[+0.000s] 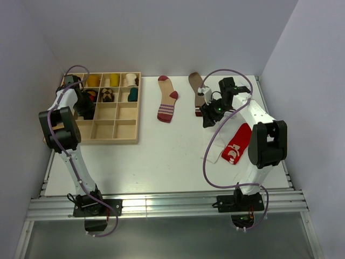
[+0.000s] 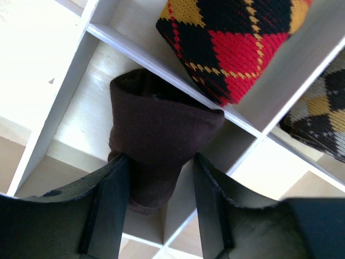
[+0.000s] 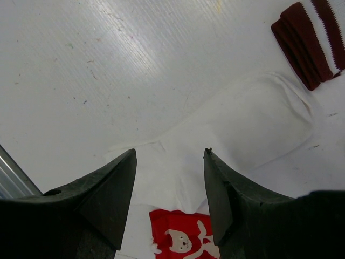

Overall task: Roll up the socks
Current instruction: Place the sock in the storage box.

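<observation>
A rolled dark brown sock (image 2: pixel 161 124) stands in a compartment of the wooden tray (image 1: pixel 116 129). My left gripper (image 2: pixel 160 157) straddles it with the jaws open: the left finger touches the roll and the right finger stands clear. In the top view the left gripper (image 1: pixel 85 110) is over the tray's second column from the left. My right gripper (image 3: pixel 170 152) is open and empty above a flat white sock (image 3: pixel 242 124), with a red sock with white marks (image 3: pixel 183 237) just below. The right gripper (image 1: pixel 209 120) hovers near the red sock (image 1: pixel 236 143).
The tray holds rolled socks: red-black argyle (image 2: pixel 237 38), grey argyle (image 2: pixel 323 118), yellow (image 1: pixel 93 81), white (image 1: pixel 130 80), teal (image 1: pixel 132 94). Two tan socks with dark red striped cuffs (image 1: pixel 167 100) (image 1: pixel 195 86) lie flat at the back. Walls stand close on both sides.
</observation>
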